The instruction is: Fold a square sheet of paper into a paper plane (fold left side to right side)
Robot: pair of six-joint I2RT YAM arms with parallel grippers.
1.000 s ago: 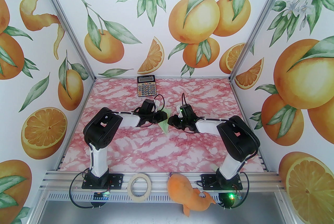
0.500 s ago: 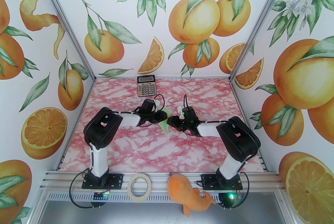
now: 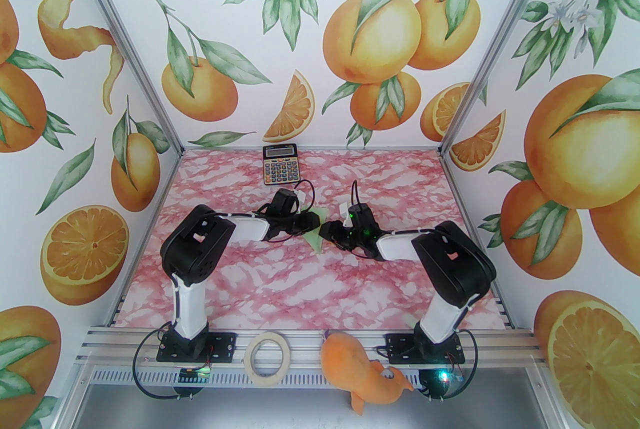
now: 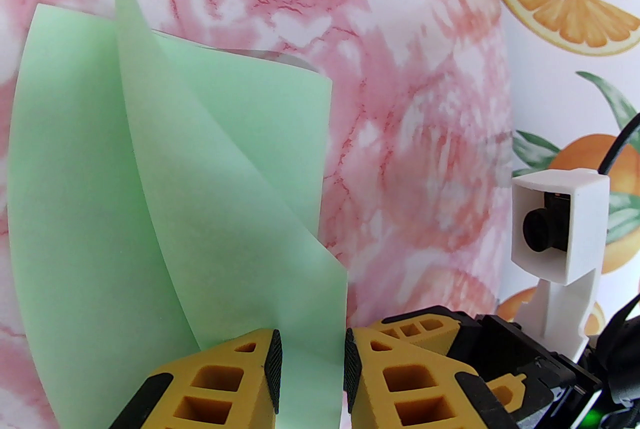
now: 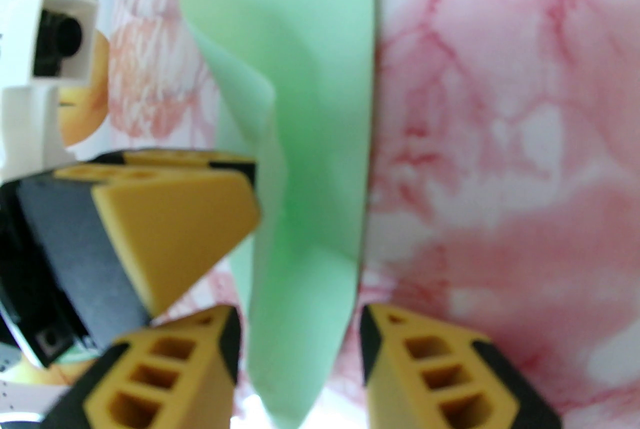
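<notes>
Now the square sheet of paper (image 4: 90,217) lies between left gripper (image 4: 312,349) and right gripper (image 5: 298,324) — both parted.

The paper (image 3: 317,241) lies between my left gripper (image 4: 312,357) and right gripper (image 5: 300,342); calculator (image 3: 280,164) behind it; tape (image 3: 250,359) and toy (image 3: 350,367) between my bases.

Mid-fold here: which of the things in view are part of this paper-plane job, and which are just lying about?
In the job:
- paper, partly folded, flaps curling up
- left gripper and right gripper, both at the paper

Lying about:
- calculator, at the far edge
- tape roll, on the near rail
- plush toy, on the near rail
</notes>
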